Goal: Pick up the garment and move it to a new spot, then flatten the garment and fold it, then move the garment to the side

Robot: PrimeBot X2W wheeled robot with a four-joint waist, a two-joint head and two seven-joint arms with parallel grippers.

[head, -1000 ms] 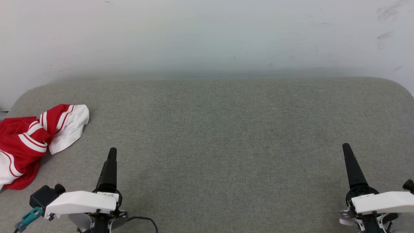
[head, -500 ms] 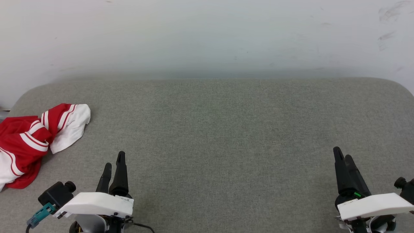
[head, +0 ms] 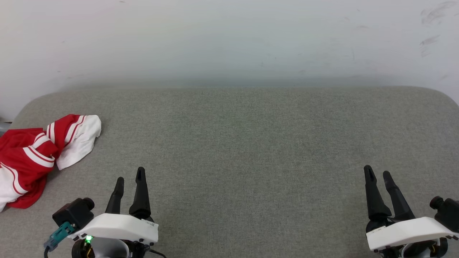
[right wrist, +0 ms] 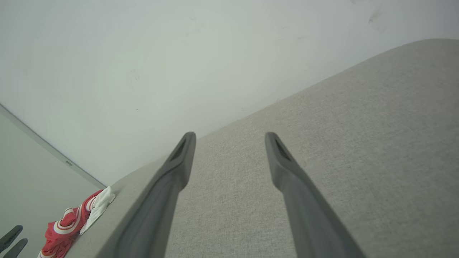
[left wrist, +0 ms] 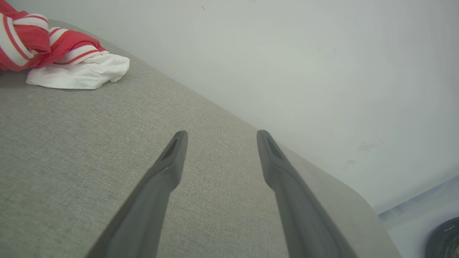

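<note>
Having rolled so both fingers now show apart, the left end effector (head: 130, 174) and right end effector (head: 377, 171) stand wide open and empty, the garment (head: 32, 154) still crumpled at the left edge of the counter (head: 251, 143), so pick-up has not begun.

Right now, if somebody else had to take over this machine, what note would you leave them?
Left gripper: open, empty, raised above the near left of the grey padded surface.
Right gripper: open, empty, near right.
Garment: a crumpled red-and-white heap at the far left edge of the surface, apart from both grippers and closest to the left one.
Done: nothing that shows; the garment is neither lifted, flattened nor folded.
Left: pick it up, move it to a new spot, flatten it, fold it, then move it aside.
</note>
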